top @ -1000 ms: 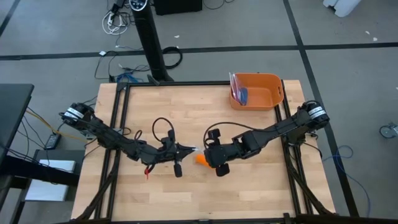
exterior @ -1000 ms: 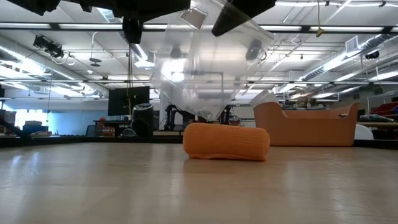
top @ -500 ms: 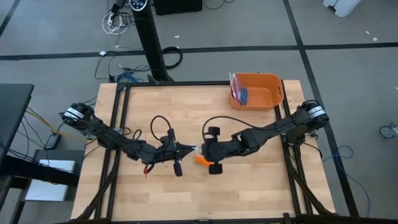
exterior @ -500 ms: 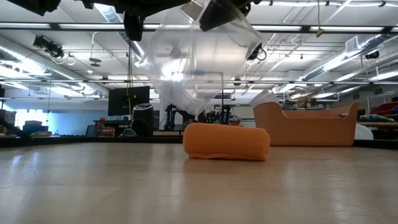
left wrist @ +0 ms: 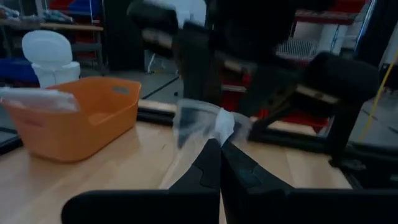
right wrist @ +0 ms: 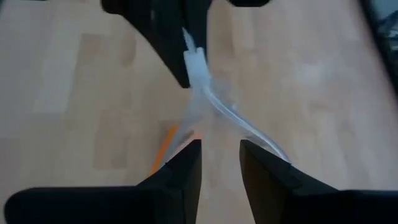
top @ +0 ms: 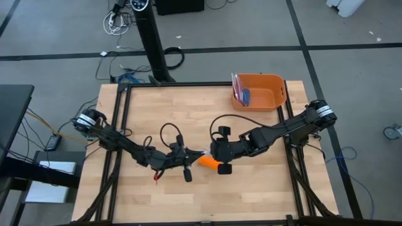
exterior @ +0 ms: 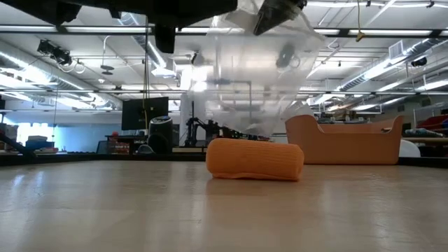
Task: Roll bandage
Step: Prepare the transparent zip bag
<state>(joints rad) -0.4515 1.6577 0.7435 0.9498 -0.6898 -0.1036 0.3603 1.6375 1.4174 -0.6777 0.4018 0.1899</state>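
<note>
I am looking at the bandage (exterior: 255, 159), rolled into a short orange cylinder and lying on its side on the worktop (top: 188, 107) near the middle (in the high view (top: 206, 161) only part of it is showing between the two claws). A clear plastic bag (exterior: 245, 77) is hanging in the air above it, not touching it.

The left claw (top: 191, 156) is reaching in from the left with its arm stretched long and low across the worktop; its fingers are pressed together on an edge of the bag (left wrist: 202, 123). The right claw (top: 217, 157) is coming in from the right, arm extended the same way. Its fingers (right wrist: 186, 177) are standing apart in the right wrist view, with the bag's crumpled film (right wrist: 214, 106) lying between and ahead of them; I cannot tell if they are touching it.

An orange bin (top: 259, 91) is sitting at the far right corner of the worktop, well apart from the bandage.
</note>
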